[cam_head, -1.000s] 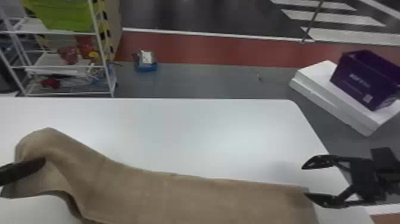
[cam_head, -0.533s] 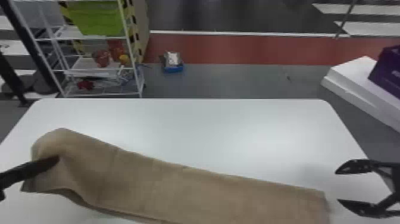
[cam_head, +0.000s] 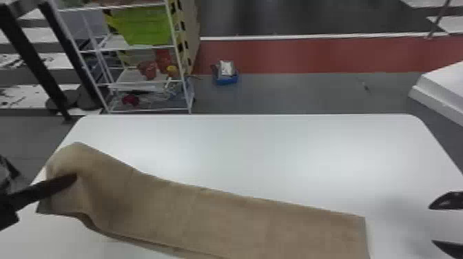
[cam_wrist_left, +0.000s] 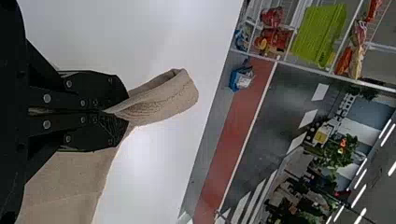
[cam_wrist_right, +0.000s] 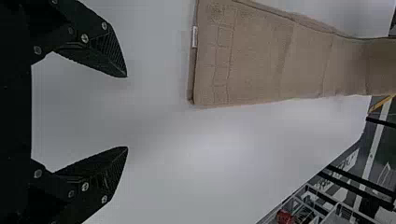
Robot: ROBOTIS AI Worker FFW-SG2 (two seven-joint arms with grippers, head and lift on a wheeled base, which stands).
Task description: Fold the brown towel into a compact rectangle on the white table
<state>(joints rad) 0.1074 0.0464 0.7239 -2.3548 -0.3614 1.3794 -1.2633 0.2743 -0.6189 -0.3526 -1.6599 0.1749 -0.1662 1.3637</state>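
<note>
A smooth white table (cam_head: 261, 151) with rounded far corners bears a brown towel (cam_head: 241, 220), stretched in a long, layered strip along the near side. The towel's right end lies flat, short of the table's right edge, a small white label (cam_wrist_right: 194, 36) showing at its border, while the left end bunches and rises off the surface.

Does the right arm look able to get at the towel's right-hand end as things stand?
Probably yes. The right gripper is open and faces that end of the towel, with just white table between. The left gripper pinches the opposite end, so should be out of the way.
</note>
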